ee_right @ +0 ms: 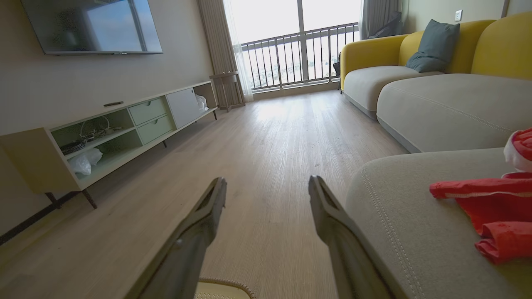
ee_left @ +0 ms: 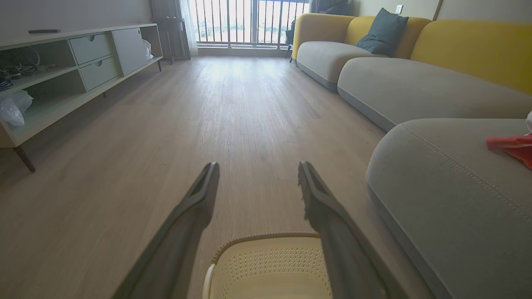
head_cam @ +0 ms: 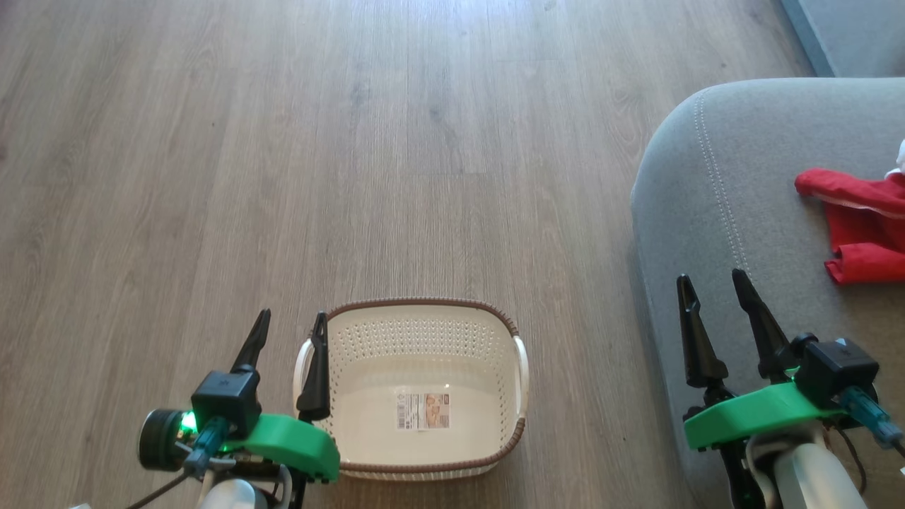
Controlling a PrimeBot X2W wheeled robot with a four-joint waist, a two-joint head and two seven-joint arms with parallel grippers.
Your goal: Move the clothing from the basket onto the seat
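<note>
the clothing (head_cam: 859, 226) lies crumpled on the seat (head_cam: 714, 212), in from its rounded corner; the basket (head_cam: 417, 336) on the floor (head_cam: 353, 141) looks empty down to its label (head_cam: 423, 411). our left gripper (head_cam: 293, 314) hangs by the basket's handle (head_cam: 302, 367), our right gripper (head_cam: 710, 277) over the seat's edge, both with fingers spread wide, holding nothing. we judge little left to spoil: a careless left swing could knock the basket, or the right could drag a garment off.

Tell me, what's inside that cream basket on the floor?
The basket holds only a label sticker on its bottom, no clothes. The left claw covers part of its left wall; the near wall's inside is hidden.
</note>
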